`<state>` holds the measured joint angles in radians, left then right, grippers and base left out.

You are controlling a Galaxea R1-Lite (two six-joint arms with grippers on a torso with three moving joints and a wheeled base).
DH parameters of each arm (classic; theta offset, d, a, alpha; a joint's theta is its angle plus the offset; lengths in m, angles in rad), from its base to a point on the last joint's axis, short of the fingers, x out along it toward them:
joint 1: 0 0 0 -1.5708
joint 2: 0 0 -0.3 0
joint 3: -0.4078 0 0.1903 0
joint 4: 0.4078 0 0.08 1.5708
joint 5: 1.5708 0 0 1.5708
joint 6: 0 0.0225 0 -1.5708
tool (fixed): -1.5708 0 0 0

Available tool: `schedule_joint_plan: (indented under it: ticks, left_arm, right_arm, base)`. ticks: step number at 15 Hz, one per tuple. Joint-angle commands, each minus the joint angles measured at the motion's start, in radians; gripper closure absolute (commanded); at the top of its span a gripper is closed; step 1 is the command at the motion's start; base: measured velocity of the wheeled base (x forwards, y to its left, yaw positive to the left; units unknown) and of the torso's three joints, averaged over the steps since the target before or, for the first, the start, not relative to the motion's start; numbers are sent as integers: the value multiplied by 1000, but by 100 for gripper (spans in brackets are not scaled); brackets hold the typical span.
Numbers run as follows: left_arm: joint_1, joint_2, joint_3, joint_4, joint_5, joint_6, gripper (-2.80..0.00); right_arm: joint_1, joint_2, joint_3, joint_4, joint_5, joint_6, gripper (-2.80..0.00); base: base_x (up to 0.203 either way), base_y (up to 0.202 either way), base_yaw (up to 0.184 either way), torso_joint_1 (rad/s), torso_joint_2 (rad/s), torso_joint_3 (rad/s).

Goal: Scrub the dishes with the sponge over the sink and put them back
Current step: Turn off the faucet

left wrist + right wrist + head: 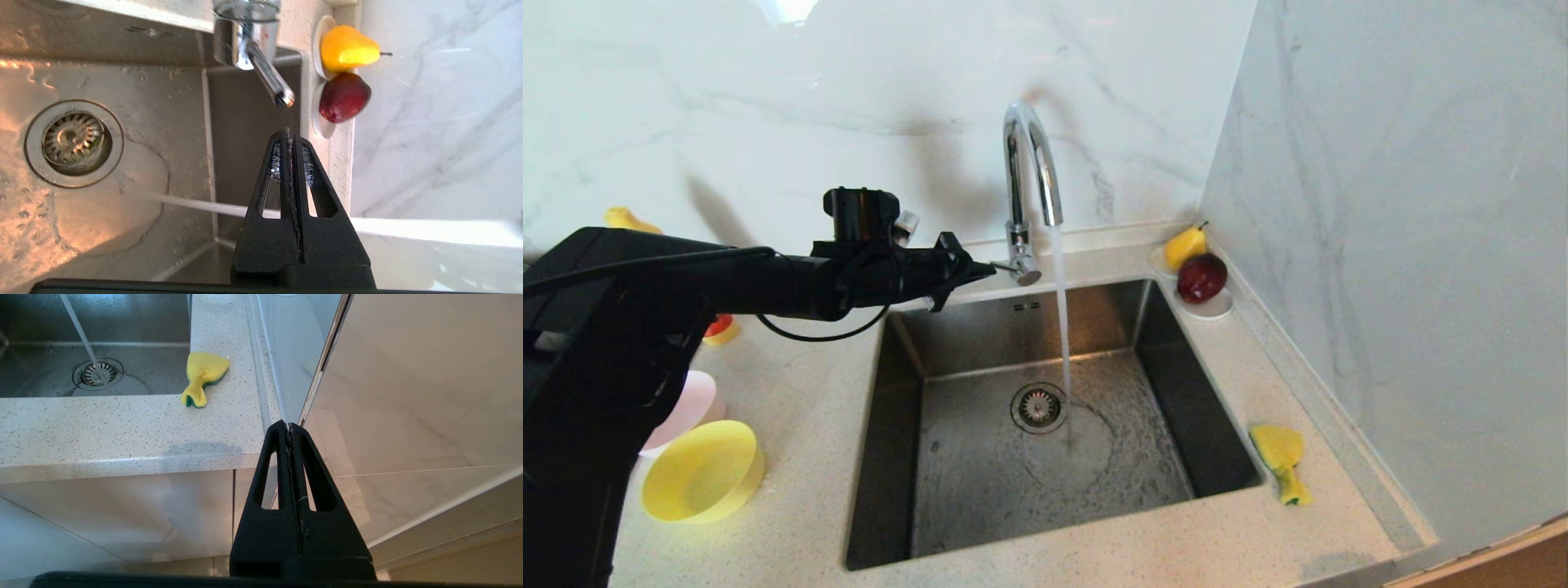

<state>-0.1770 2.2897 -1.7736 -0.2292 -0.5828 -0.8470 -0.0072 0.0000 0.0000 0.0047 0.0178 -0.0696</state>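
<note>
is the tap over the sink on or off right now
On. A steady stream runs from the tap spout into the sink, landing beside the drain strainer and spreading over the basin floor.

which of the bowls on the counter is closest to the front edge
The yellow bowl. It sits left of the sink, nearer the counter's front edge than the pink bowl, which lies just behind it, partly hidden by the left arm.
</note>
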Motion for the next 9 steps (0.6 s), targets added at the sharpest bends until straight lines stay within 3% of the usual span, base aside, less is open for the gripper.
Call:
schedule_joint_plan:
  ticks: [1,9]
  left_arm:
    - [-1,19,-22,-1,1,-4,0]
    - [-2,77,-135,5,46,-46,0]
  right_arm:
    - [0,2,0,0,1,-1,0]
    - [0,2,0,0,1,-1,0]
  base:
    - [0,0,0,0,0,0]
    - [0,0,0,0,0,0]
